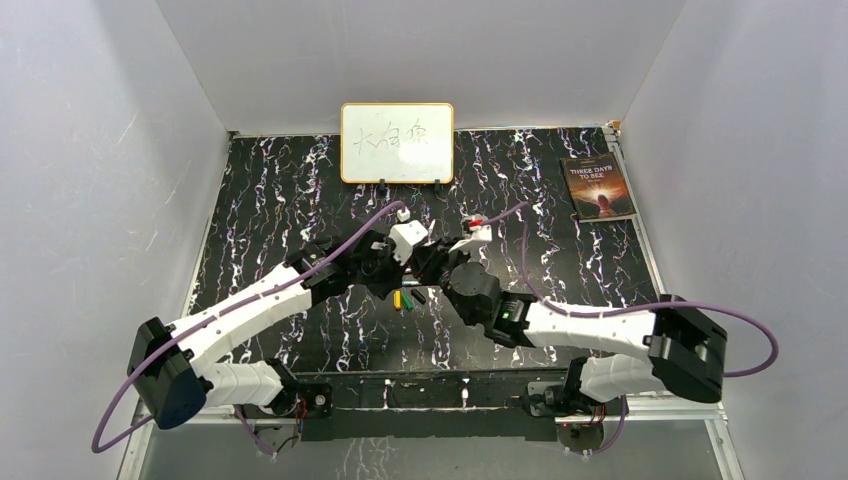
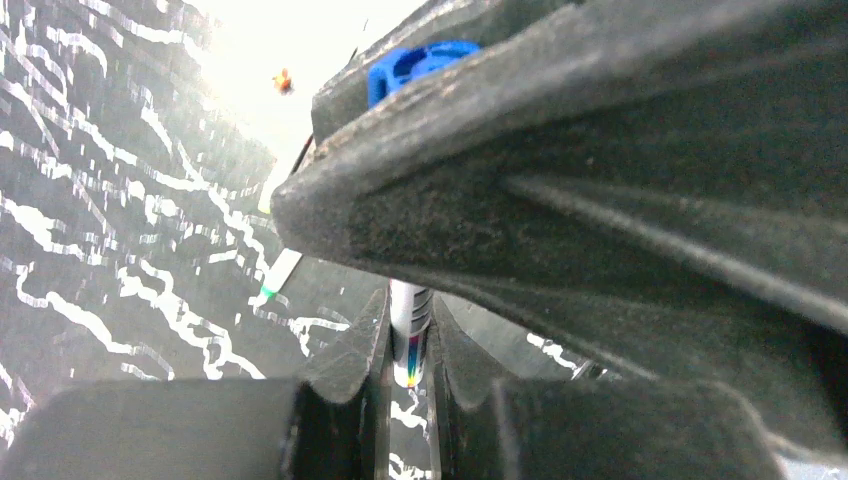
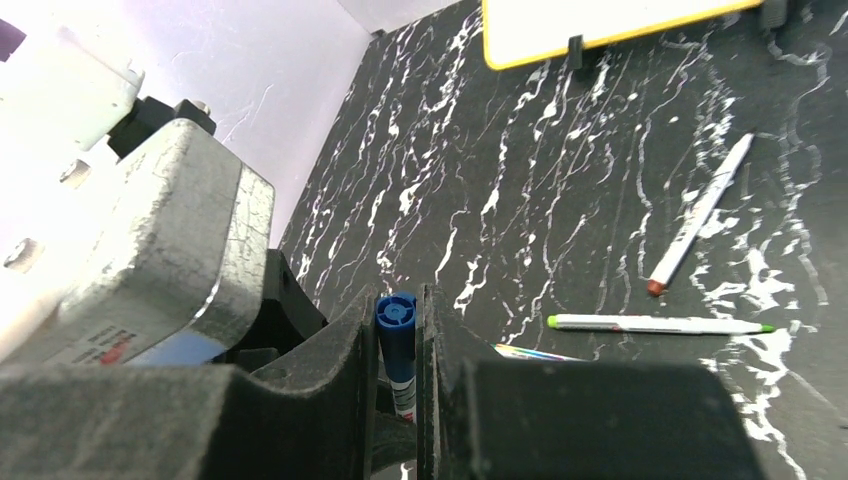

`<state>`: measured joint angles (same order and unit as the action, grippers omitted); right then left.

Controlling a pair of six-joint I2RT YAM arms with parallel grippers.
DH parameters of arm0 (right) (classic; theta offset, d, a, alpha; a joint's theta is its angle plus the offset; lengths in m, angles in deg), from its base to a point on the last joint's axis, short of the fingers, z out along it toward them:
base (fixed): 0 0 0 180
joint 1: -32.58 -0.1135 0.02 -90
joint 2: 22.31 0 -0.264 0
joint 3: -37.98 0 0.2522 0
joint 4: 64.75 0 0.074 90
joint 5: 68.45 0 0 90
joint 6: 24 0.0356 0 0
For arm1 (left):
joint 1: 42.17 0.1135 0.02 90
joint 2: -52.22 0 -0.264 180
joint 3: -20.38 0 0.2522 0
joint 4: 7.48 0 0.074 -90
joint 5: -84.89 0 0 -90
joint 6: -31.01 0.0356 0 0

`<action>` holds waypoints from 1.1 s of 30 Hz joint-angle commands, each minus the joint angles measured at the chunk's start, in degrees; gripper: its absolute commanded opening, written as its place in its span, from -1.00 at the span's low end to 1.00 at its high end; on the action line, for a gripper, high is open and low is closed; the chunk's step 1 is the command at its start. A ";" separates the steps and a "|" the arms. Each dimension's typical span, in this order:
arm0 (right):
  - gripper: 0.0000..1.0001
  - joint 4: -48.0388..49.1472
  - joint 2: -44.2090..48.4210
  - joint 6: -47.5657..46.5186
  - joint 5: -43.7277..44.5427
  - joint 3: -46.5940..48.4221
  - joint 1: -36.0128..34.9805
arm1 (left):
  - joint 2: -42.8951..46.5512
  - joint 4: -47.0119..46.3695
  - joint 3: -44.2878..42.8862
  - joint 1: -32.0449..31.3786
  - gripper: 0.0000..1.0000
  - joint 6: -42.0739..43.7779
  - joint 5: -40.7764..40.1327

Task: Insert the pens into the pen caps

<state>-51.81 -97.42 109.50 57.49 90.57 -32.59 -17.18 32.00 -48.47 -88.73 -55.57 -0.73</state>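
Observation:
Mid-table, my left gripper point(image 1: 398, 264) and right gripper point(image 1: 440, 262) meet tip to tip. The left gripper point(image 2: 408, 325) is shut on a whitish pen point(image 2: 410, 318) with a rainbow-striped end. The right gripper point(image 3: 399, 310) is shut on the blue pen cap point(image 3: 397, 322), whose open end sits over that pen's barrel point(image 3: 404, 396). The blue cap point(image 2: 415, 62) also shows above the right gripper's big dark finger. Yellow point(image 1: 396, 298), green point(image 1: 407, 300) and black point(image 1: 418, 296) caps lie just in front of the grippers. Three more pens lie loose: red-tipped point(image 3: 697, 215), green-tipped point(image 3: 650, 324), rainbow-ended point(image 3: 540, 353).
A small whiteboard point(image 1: 397, 142) with writing stands at the back middle of the black marbled table point(image 1: 260, 200). A dark book point(image 1: 598, 187) lies at the back right. White walls close in three sides. Purple cables loop over both arms.

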 commanded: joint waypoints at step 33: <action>-0.27 -30.80 16.62 -6.92 -12.89 4.58 -2.51 | 6.05 -38.70 1.22 0.16 -1.00 -12.73 13.89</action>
<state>-74.08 -79.34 102.64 53.49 93.70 -32.76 -11.13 4.87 -42.83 -88.87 -67.06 13.98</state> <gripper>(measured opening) 0.320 0.099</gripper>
